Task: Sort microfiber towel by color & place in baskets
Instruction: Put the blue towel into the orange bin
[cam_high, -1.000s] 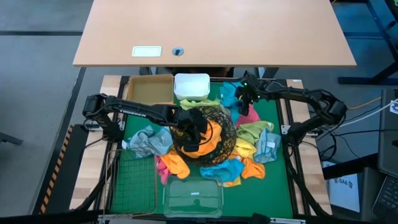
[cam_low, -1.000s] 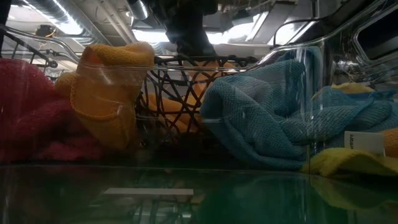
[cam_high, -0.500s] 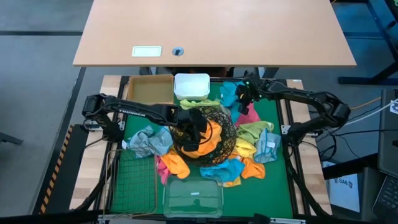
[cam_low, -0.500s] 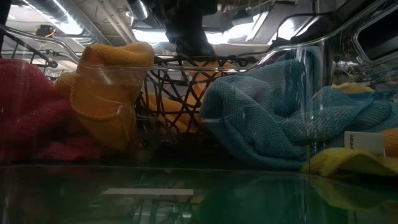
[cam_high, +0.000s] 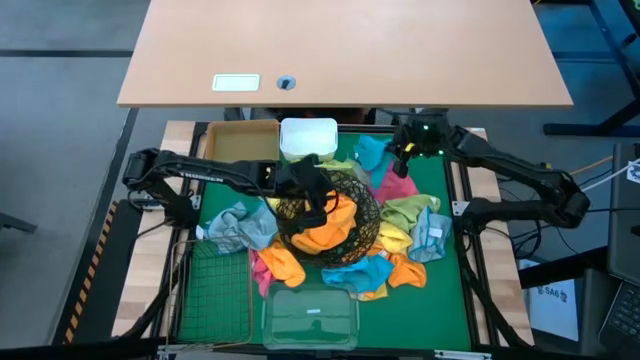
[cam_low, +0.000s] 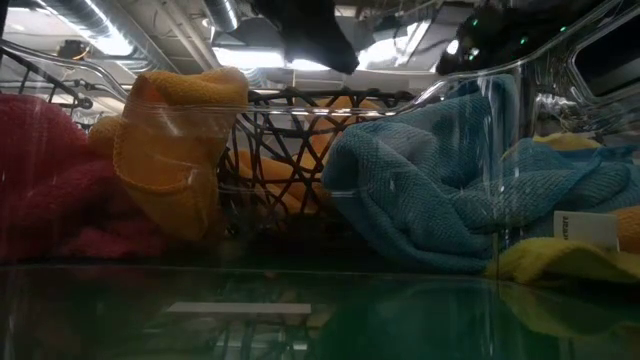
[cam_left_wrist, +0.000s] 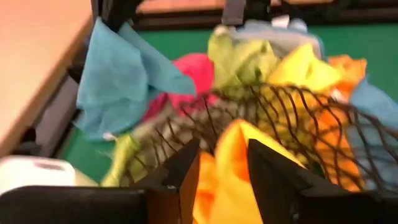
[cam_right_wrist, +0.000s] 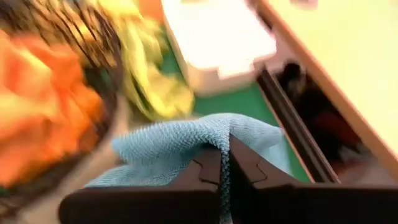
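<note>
Here the right gripper (cam_right_wrist: 224, 163) has its fingers pressed together on a soft light blue microfiber towel (cam_right_wrist: 186, 149), which hangs in folds just below it, near the white plastic tub (cam_high: 308, 138). The left gripper (cam_left_wrist: 221, 165) stands open and empty just above the orange towel (cam_high: 325, 230) lying in the round black wire bowl (cam_high: 362, 205). The right wrist view is smeared, so the bowl is hard to make out there. Since half a second ago, both grippers have risen
</note>
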